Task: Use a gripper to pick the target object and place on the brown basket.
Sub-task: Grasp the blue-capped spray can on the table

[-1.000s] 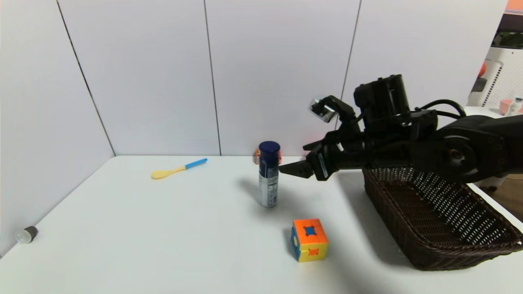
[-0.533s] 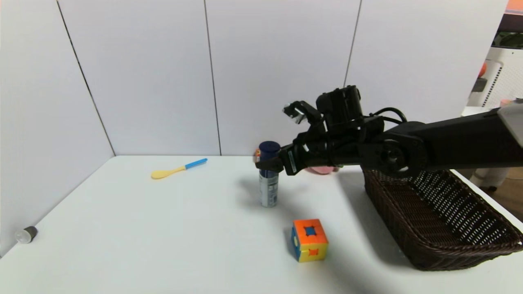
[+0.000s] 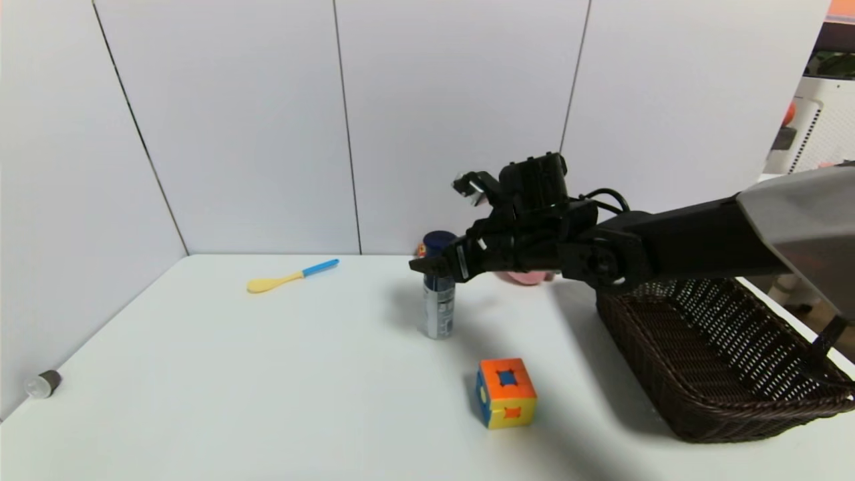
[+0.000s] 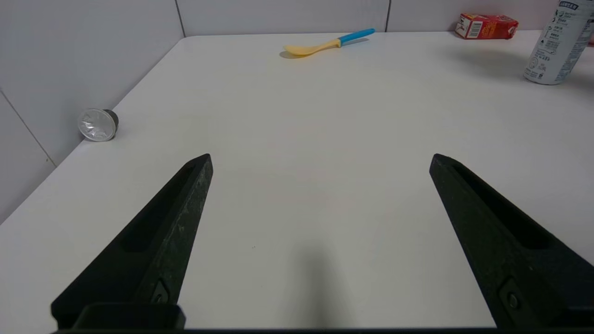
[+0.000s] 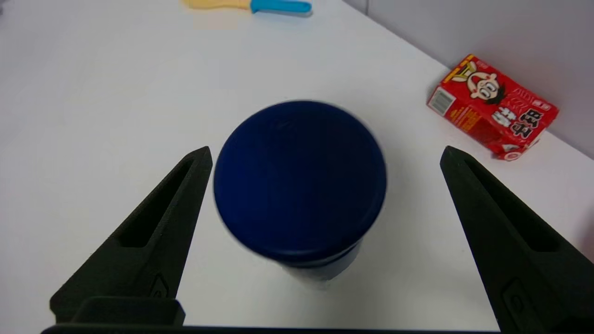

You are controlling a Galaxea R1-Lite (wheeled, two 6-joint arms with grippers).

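Note:
The spray can [image 3: 439,310] stands upright mid-table, with a navy cap and a silver-blue body. My right gripper [image 3: 433,264] reaches in from the right at cap height, open. In the right wrist view the cap [image 5: 299,181] sits between the spread fingers of the right gripper [image 5: 326,153], close to one finger and clear of the other. The brown basket [image 3: 668,374] stands at the table's right and holds nothing I can see. My left gripper [image 4: 320,157] is open and empty above bare table, out of the head view. The can also shows in the left wrist view [image 4: 552,46].
A multicoloured cube [image 3: 506,393] lies in front of the can. A yellow spoon with a blue handle [image 3: 290,276] lies at the back left. A red carton [image 5: 492,109] lies by the wall behind the can. A small silver capsule [image 3: 43,384] sits at the left edge.
My right gripper has moved left, from the can's right side to straddling its cap. The can has not moved.

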